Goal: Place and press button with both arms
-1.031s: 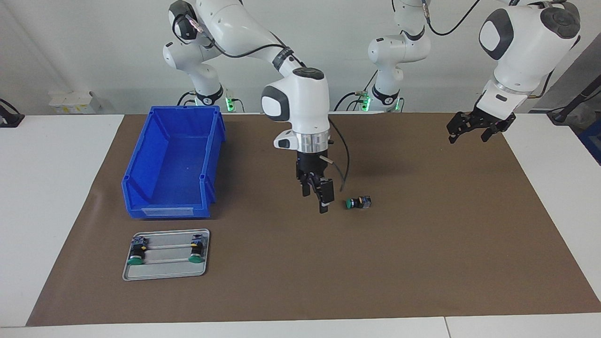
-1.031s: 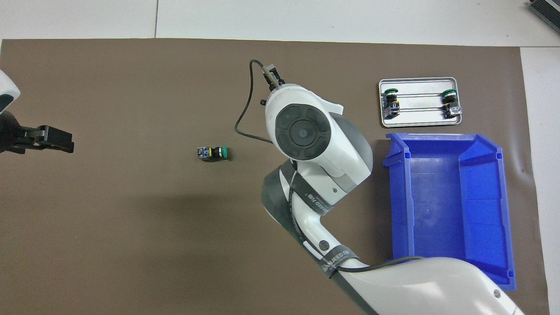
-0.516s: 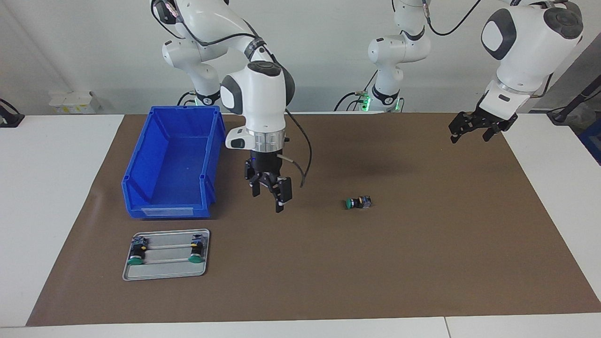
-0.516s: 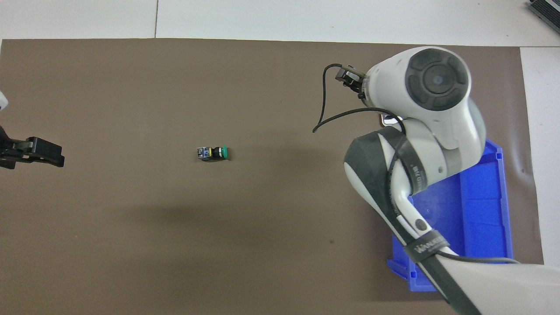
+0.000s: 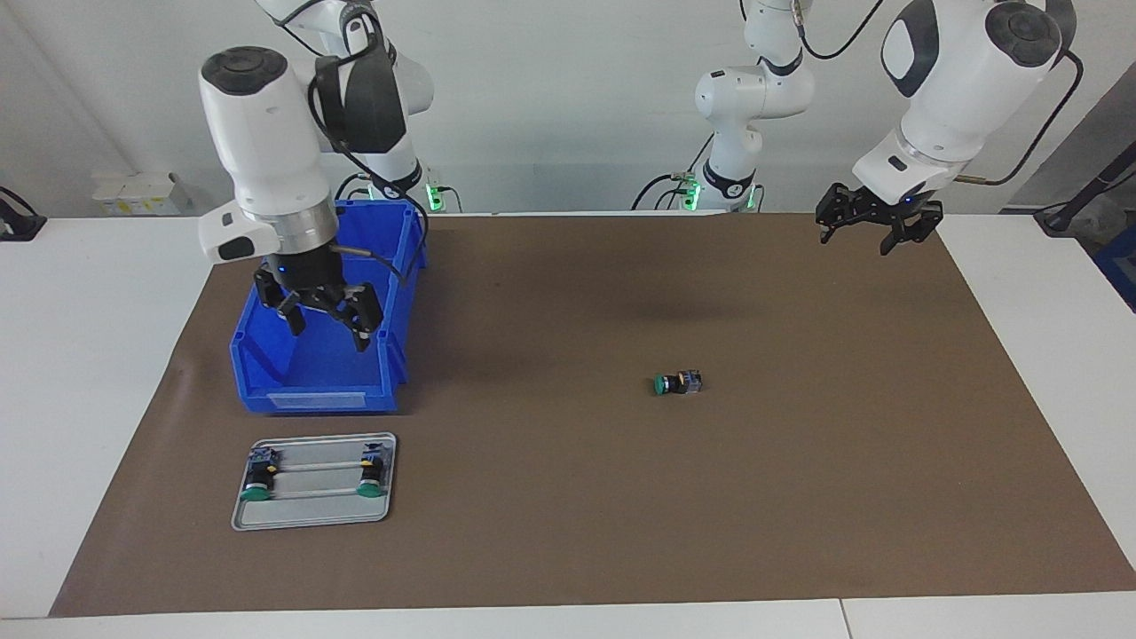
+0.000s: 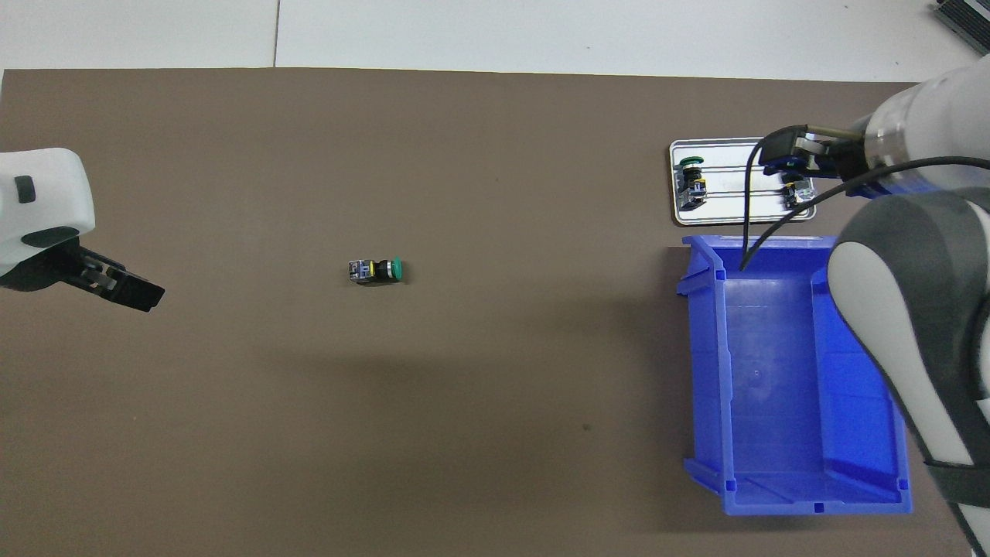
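R gripper (image 5: 324, 319), fingers spread, empty, has been swung away from the button (image 5: 678, 383) to over the blue bin (image 5: 266, 390). L gripper (image 5: 868, 232), also spread, empty, is held over mat edge. Button unmoved, mid-mat, on its side.

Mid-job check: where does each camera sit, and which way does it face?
Facing view: high across the table, looking at both arms; right gripper over the blue bin, left gripper raised.
Overhead view: above the robots' end, looking steeply down; left gripper and right gripper show.
Both share the button, bin and metal tray.
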Motion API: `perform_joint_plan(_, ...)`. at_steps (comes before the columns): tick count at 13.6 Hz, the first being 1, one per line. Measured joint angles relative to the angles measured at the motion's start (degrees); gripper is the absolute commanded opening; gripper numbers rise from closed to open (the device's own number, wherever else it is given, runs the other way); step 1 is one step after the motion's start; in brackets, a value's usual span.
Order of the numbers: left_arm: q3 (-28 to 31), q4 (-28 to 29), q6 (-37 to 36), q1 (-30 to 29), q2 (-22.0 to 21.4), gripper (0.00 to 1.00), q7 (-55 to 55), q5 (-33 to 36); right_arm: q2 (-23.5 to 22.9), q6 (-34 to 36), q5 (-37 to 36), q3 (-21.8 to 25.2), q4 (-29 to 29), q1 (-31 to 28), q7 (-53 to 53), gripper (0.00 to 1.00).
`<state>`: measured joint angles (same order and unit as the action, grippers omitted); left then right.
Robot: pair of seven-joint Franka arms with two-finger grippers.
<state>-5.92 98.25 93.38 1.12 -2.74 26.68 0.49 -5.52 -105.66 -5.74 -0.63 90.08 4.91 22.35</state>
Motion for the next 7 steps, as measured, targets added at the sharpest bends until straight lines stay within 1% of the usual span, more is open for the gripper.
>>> perform_joint_plan(3,-0.31,0.80,4.89,4.63,0.02,0.90,8.30,-1.70,4.41,5.55,0.01,0.02,-0.41,-0.95,-0.57,1.00)
perform_joint_plan(4,-0.41,1.76,7.02,6.29,-0.01,0.88,11.20,-2.52,5.45,9.06,0.15,0.03,-1.38,-1.22,-1.83,1.00)
perform_joint_plan(5,-0.49,3.04,9.08,7.78,-0.11,0.88,14.09,-2.87,6.04,12.96,0.82,0.07,-2.70,-1.85,-4.30,1.00)
perform_joint_plan(7,-0.58,6.15,12.80,9.44,-0.57,0.86,19.81,-4.36,6.30,17.12,2.75,0.16,-3.03,-3.71,-8.69,1.00)
